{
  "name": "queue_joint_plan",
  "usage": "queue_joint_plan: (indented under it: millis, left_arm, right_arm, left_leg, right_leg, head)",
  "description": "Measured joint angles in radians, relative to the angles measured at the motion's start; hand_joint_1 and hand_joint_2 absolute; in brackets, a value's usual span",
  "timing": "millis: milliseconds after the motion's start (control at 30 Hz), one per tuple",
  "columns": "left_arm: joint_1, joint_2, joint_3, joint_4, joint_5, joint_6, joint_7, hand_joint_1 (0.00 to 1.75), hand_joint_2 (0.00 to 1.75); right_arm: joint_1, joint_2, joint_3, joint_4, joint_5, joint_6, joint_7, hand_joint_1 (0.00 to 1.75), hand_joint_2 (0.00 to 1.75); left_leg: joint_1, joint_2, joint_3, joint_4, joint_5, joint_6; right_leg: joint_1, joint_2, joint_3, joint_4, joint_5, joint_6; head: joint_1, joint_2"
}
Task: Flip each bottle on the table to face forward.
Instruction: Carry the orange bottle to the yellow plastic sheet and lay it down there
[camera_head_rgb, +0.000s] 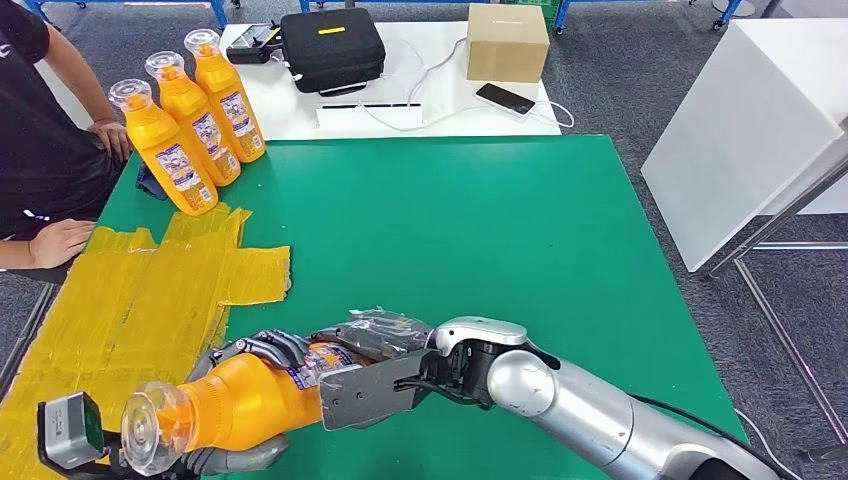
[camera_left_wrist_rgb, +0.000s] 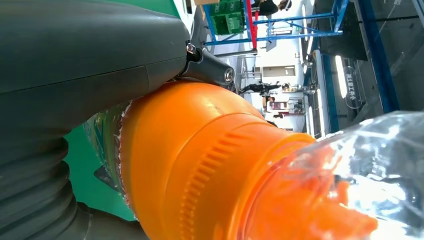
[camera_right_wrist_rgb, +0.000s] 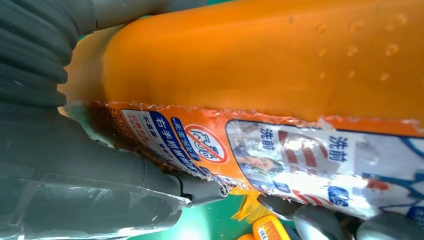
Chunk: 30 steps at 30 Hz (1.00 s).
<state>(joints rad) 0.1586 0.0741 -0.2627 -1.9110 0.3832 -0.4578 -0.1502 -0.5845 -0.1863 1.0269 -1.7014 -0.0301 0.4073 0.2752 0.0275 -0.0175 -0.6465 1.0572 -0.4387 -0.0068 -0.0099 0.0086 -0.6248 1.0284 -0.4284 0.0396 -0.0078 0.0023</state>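
While you watch from the head view, your right hand (camera_head_rgb: 375, 375) wraps the body of an orange plastic detergent bottle with a clear cap (camera_head_rgb: 235, 400), and your left hand (camera_head_rgb: 235, 455) grips the same bottle from beneath, near its shoulder. That bottle lies tilted on its side above the near edge of the green table top (camera_head_rgb: 480, 230), its clear cap pointing toward you and to the left; it is held well clear of the surface. In the right wrist view the printed label (camera_right_wrist_rgb: 300, 160) faces the camera, with dark fingers (camera_right_wrist_rgb: 320, 220) pressed against it. In the left wrist view the thick grey thumb (camera_left_wrist_rgb: 90, 55) lies at the edge of the orange shoulder, close behind the ribbed collar. Beside the held bottle, a patch of yellow tape strips (camera_head_rgb: 140, 300) covers the table's left part. At the far left corner, three more orange bottles with clear caps (camera_head_rgb: 190, 125) stand upright in a close row, labels facing forward. A person's hand (camera_head_rgb: 60, 242) rests at the table's left edge. Beyond the green surface a white table (camera_head_rgb: 440, 105) carries a black case (camera_head_rgb: 332, 45), a cardboard box (camera_head_rgb: 507, 42) and a dark phone (camera_head_rgb: 504, 98).
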Motion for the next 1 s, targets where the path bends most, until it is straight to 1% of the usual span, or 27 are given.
queue_joint_plan:
  millis: [100,133,233,300,400,467,533,600,633,700,767,833,900,1000]
  left_arm:
    - [-0.002,0.001,0.0,0.001,0.002,0.005,-0.001,1.75,1.75]
    - [-0.002,0.001,0.0,0.001,0.0,0.011,0.0,1.75,1.75]
    - [-0.001,0.0,0.003,-0.001,-0.051,0.061,0.008,1.75,1.75]
    - [0.006,-0.008,0.014,-0.009,-0.162,0.126,0.027,1.75,1.75]
    - [0.018,-0.037,0.044,-0.033,-0.367,0.222,0.068,1.75,1.75]
    - [0.018,-0.058,0.068,-0.049,-0.45,0.257,0.087,1.75,1.75]
    - [0.017,-0.076,0.091,-0.061,-0.501,0.273,0.098,1.75,1.75]
    - [0.014,-0.093,0.112,-0.067,-0.607,0.298,0.114,1.75,1.75]
    - [0.011,-0.101,0.124,-0.068,-0.69,0.317,0.124,1.75,1.75]
    - [-0.001,-0.116,0.154,-0.067,-0.908,0.364,0.142,1.75,1.75]
    - [-0.021,-0.128,0.19,-0.059,-1.147,0.406,0.155,1.75,1.75]
    - [-0.043,-0.133,0.223,-0.035,-1.35,0.429,0.164,1.75,1.75]
    - [-0.061,-0.133,0.252,0.01,-1.489,0.437,0.168,1.75,1.75]
    - [-0.082,-0.133,0.287,0.104,-1.585,0.439,0.168,1.75,1.75]
  right_arm:
    - [0.001,-0.001,0.0,0.0,0.008,-0.012,-0.003,0.42,1.75]
    - [0.003,-0.002,0.0,0.0,0.018,-0.02,-0.005,0.02,1.31]
    - [0.023,-0.005,-0.008,-0.003,0.078,-0.069,-0.012,0.0,0.0]
    - [0.055,-0.009,-0.028,-0.013,0.138,-0.116,-0.014,0.0,0.0]
    - [0.129,-0.015,-0.082,-0.048,0.217,-0.176,-0.023,0.0,0.0]
    - [0.178,-0.017,-0.122,-0.076,0.253,-0.201,-0.031,0.0,0.0]
    - [0.217,-0.019,-0.156,-0.101,0.279,-0.214,-0.039,0.0,0.0]
    - [0.26,-0.018,-0.193,-0.13,0.321,-0.234,-0.052,0.0,0.0]
    - [0.287,-0.014,-0.214,-0.147,0.343,-0.245,-0.061,0.0,0.0]
    - [0.345,-0.004,-0.263,-0.188,0.377,-0.258,-0.082,0.0,0.0]
    - [0.395,0.009,-0.311,-0.229,0.395,-0.256,-0.099,0.0,0.0]
    - [0.423,0.022,-0.343,-0.258,0.404,-0.246,-0.108,0.0,0.0]
    - [0.435,0.034,-0.359,-0.274,0.407,-0.236,-0.111,0.0,0.0]
    - [0.439,0.049,-0.371,-0.282,0.409,-0.228,-0.112,0.0,0.0]
  left_leg:
    - [0.0,0.0,0.0,0.0,0.0,0.0]
    - [0.0,0.0,0.0,0.0,0.0,0.0]
    - [0.0,0.0,0.0,0.0,0.0,0.0]
    - [0.0,0.0,0.0,0.0,0.0,0.0]
    - [0.0,0.0,-0.001,0.0,0.0,0.0]
    - [0.0,-0.001,-0.001,0.0,0.0,0.0]
    - [0.0,-0.001,-0.001,0.0,0.0,0.0]
    - [0.0,-0.002,-0.001,0.0,0.0,0.0]
    - [0.0,-0.002,-0.001,0.0,0.0,0.0]
    - [0.0,-0.003,-0.001,0.0,0.0,0.0]
    - [0.0,-0.003,-0.002,0.0,0.0,0.0]
    - [0.0,-0.002,-0.001,0.0,0.0,0.0]
    - [0.0,-0.002,-0.001,0.0,0.0,0.0]
    - [0.0,-0.002,-0.001,0.0,0.0,0.0]
  right_leg:
    - [0.0,0.0,0.0,0.0,0.0,0.0]
    - [0.0,0.0,0.0,0.0,0.0,0.0]
    - [0.0,0.0,0.0,0.0,0.0,0.0]
    - [0.0,0.0,0.0,0.0,0.0,0.0]
    - [0.0,0.0,0.0,0.0,0.0,0.0]
    - [0.0,0.0,-0.001,0.0,0.0,0.0]
    - [0.0,0.0,-0.001,0.0,0.0,0.0]
    - [0.0,-0.001,-0.001,0.0,0.0,0.0]
    - [0.0,-0.001,-0.001,0.0,0.0,0.0]
    - [0.0,-0.002,-0.001,0.0,0.0,0.0]
    - [0.0,-0.001,-0.001,0.0,0.0,0.0]
    - [0.0,-0.001,-0.001,0.0,0.0,0.0]
    - [0.0,-0.001,-0.001,0.0,0.0,0.0]
    - [0.0,-0.001,-0.001,0.0,0.0,0.0]
  head:
    - [0.0,0.0]
    - [0.0,0.0]
    - [0.0,0.0]
    - [0.0,0.0]
    - [0.0,0.0]
    - [0.0,0.0]
    - [0.0,0.0]
    - [0.0,0.0]
    - [0.0,0.0]
    - [0.0,0.0]
    - [0.0,0.0]
    - [0.0,0.0]
    - [0.0,0.0]
    - [0.0,0.0]
